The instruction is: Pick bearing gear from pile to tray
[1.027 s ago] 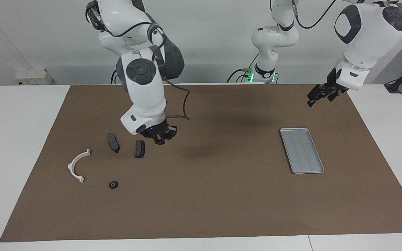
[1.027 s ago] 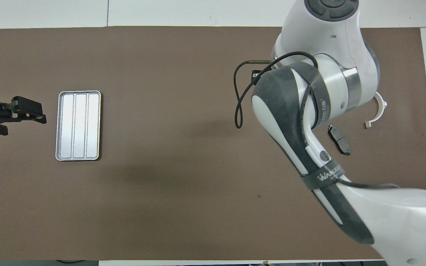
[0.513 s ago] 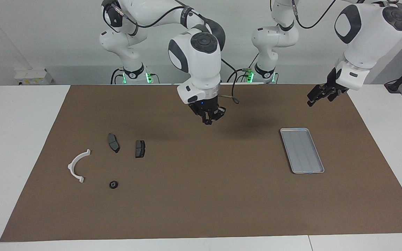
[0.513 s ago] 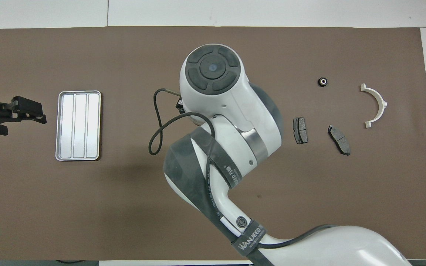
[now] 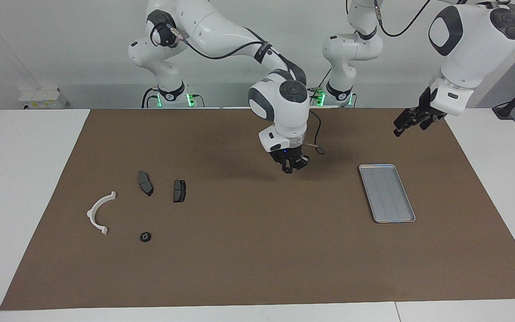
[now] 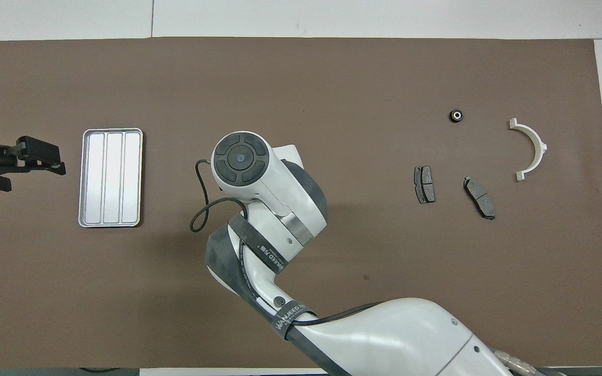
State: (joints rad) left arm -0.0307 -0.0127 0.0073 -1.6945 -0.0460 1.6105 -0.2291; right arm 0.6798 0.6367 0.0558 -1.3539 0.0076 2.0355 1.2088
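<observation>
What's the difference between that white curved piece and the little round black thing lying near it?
The white half-ring bracket is an open arc, pale and much the larger; the small black round piece is a closed ring with a hole in its middle, dark and tiny. The bracket lies nearer the right arm's end of the table. Both rest loose on the brown mat, untouched by either gripper.

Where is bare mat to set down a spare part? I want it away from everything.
The mat is bare between the tray and the brake pads, though the right gripper hangs over part of it. The edge farthest from the robots is bare too. Parts crowd around the white bracket.
</observation>
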